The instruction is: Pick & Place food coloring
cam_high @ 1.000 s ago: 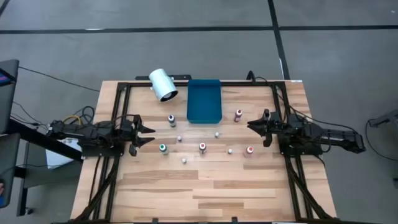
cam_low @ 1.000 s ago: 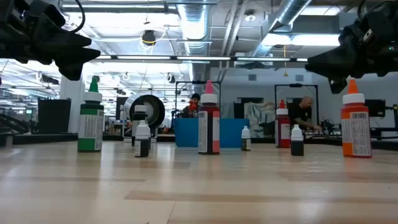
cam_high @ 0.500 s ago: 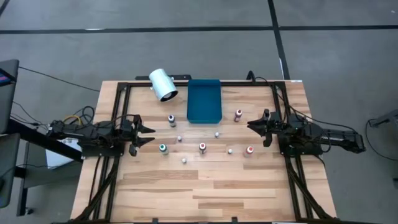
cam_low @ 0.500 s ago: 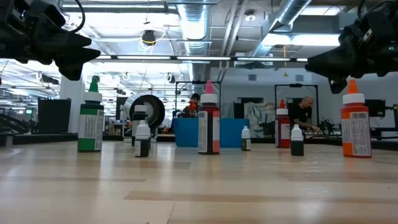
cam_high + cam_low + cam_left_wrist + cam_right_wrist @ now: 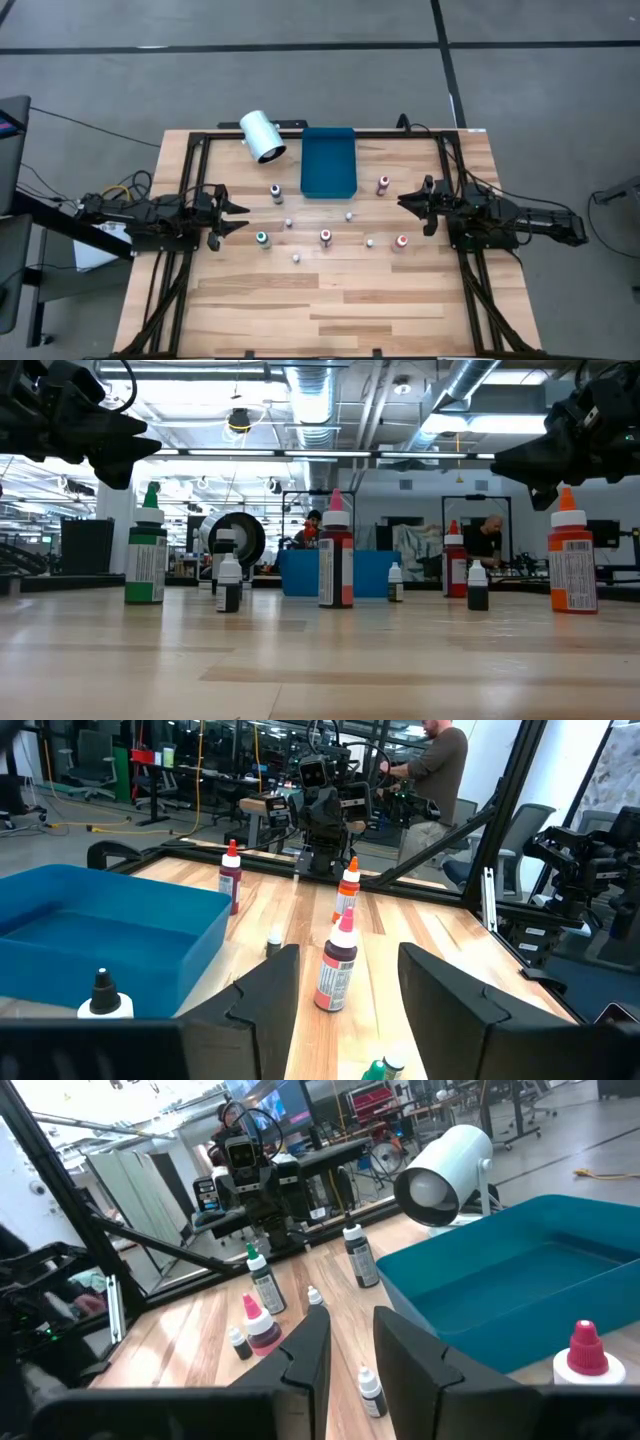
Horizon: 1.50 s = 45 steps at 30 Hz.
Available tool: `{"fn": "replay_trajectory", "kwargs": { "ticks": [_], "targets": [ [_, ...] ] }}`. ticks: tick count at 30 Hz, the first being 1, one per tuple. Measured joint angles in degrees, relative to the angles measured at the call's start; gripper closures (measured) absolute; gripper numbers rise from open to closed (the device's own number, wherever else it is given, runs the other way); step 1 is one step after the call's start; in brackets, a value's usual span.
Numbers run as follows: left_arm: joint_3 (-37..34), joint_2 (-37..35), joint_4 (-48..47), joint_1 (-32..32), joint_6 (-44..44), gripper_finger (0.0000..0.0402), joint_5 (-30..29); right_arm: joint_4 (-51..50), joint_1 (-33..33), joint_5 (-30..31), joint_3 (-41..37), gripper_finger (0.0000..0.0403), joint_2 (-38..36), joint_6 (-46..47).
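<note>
End effector of the left arm (image 5: 238, 214), at centre left with fingers apart and empty, has the upright green-capped food coloring bottle (image 5: 262, 239) just right of it, while the right end effector (image 5: 412, 206), narrowly parted and empty, sits near the red-capped bottle (image 5: 401, 242).

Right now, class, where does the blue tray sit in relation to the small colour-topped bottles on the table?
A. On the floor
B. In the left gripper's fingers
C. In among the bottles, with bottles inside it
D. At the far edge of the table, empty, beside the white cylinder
D: in the high view the blue tray lies empty at the table's far edge, beside the white cylinder, with the bottles standing nearer.
</note>
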Motion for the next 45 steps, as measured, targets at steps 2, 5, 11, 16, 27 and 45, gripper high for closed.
{"fn": "replay_trajectory", "kwargs": {
  "ticks": [2,5,11,16,27,45],
  "targets": [
    [0.0,0.0,0.01,0.0,-0.01,0.0239,-0.01,0.01,-0.01,0.0,0.0,0.0333,-0.01,0.0],
    [-0.01,-0.01,-0.01,0.0,-0.02,0.0239,0.0,0.0,0.01,0.0,0.0,0.0333,0.0,0.0],
    [-0.01,0.01,0.01,0.0,-0.02,0.0239,-0.01,0.02,0.0,0.0,0.0,0.0333,0.01,0.0],
    [-0.01,0.01,0.01,0.0,0.0,0.0239,-0.02,0.02,0.01,0.0,0.0,0.0333,-0.01,0.01],
    [-0.01,-0.01,0.05,0.0,1.1,0.0239,-0.04,0.02,-0.01,0.0,0.0,0.0333,0.01,-0.01],
    [-0.03,0.01,0.32,0.0,17.29,0.0239,-1.75,0.0,0.01,0.0,0.0,0.0333,-0.01,-0.01]
  ]
}}
